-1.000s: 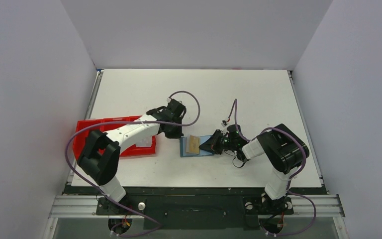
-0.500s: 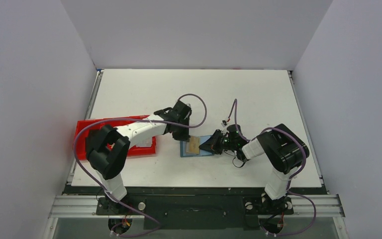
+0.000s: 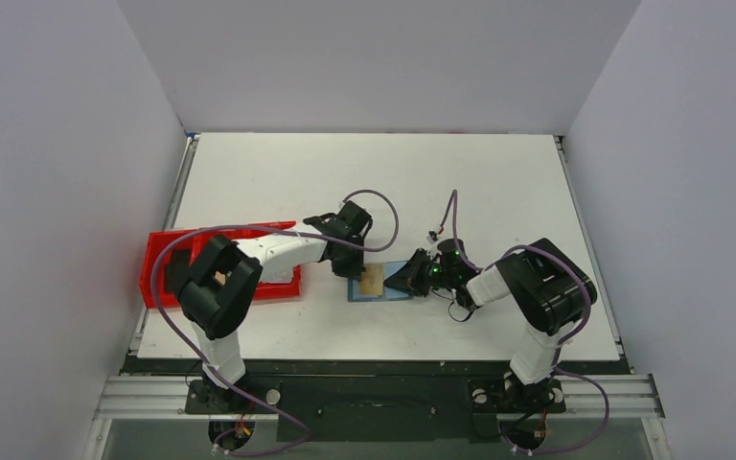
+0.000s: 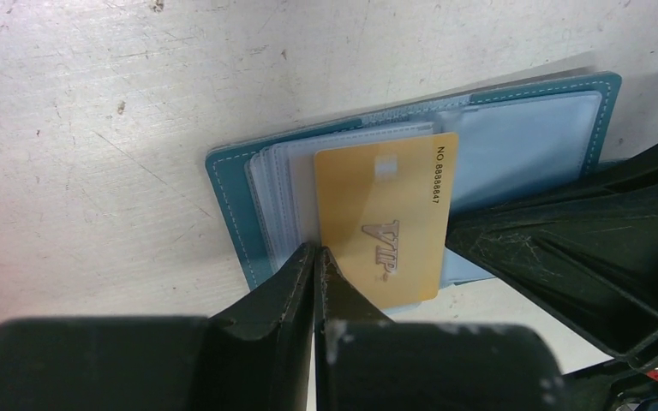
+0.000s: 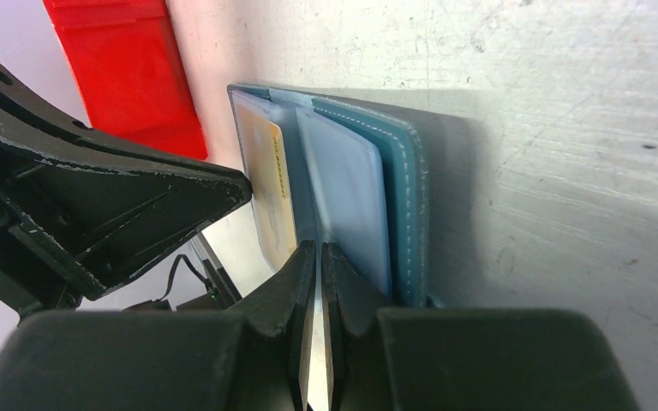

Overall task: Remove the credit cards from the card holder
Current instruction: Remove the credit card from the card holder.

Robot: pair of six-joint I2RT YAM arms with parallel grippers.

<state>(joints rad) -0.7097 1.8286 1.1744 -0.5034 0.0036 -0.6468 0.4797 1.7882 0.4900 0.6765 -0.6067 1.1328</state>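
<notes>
A scuffed white table, walled in by plain pale panels, is seen beneath both arms. The left gripper is shown with its black fingers pressed together, only a hairline slit between them. Their tips are set against one long edge of a thin tan-gold rectangular card printed "VIP", and nothing can be seen caught between them. The right gripper is likewise closed, its tips laid at the edge of the clear plastic sleeves; whether a leaf is nipped cannot be told. The gold card is laid flat against the sleeves of a small teal-blue stitched card holder, which is spread open on the table, a little nearer than its middle. In the top view the left gripper is placed at eleven o'clock of the holder and the right gripper at three o'clock. A red plastic tray is set at nine o'clock, apart from the holder, beneath the left arm.
</notes>
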